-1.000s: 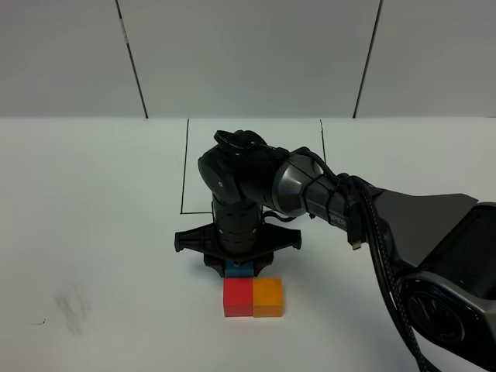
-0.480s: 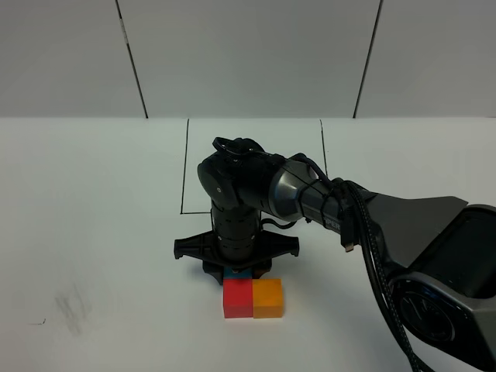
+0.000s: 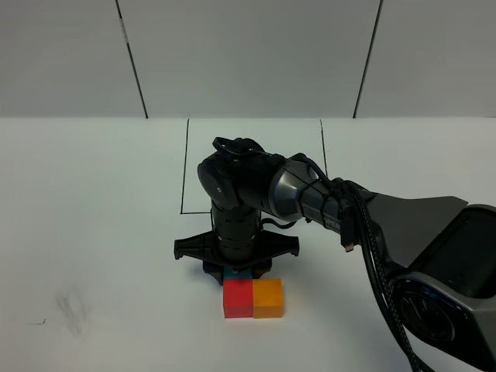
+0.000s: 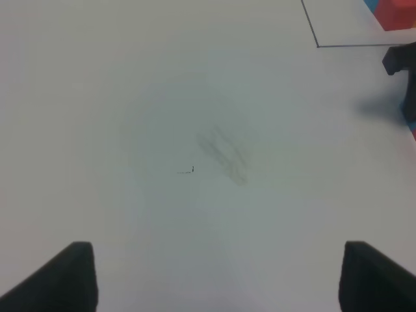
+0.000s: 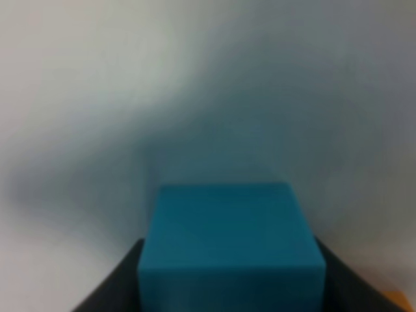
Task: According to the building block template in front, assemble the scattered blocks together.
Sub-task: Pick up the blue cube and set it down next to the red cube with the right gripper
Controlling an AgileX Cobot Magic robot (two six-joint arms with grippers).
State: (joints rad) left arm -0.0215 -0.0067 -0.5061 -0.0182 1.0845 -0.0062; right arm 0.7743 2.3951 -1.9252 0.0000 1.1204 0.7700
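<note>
A red cube (image 3: 237,297) and an orange cube (image 3: 268,298) sit side by side, touching, on the white table near the front. My right gripper (image 3: 239,271) reaches across the middle and is shut on the light blue cube (image 3: 239,273) (image 5: 231,250), holding it just behind the red cube; whether they touch is hidden. The template's black outline (image 3: 184,167) lies behind; its cubes are hidden by the arm there, but its red cube (image 4: 396,13) shows in the left wrist view. My left gripper (image 4: 221,279) is open and empty over bare table.
The right arm (image 3: 325,198) stretches from the right edge across the outlined area. A faint grey smudge (image 3: 70,306) (image 4: 224,149) marks the table at the front left. A grey panelled wall (image 3: 248,54) stands behind the table.
The right gripper has come down slightly with the light blue cube, closer behind the red cube. The red and orange cubes have not moved.
</note>
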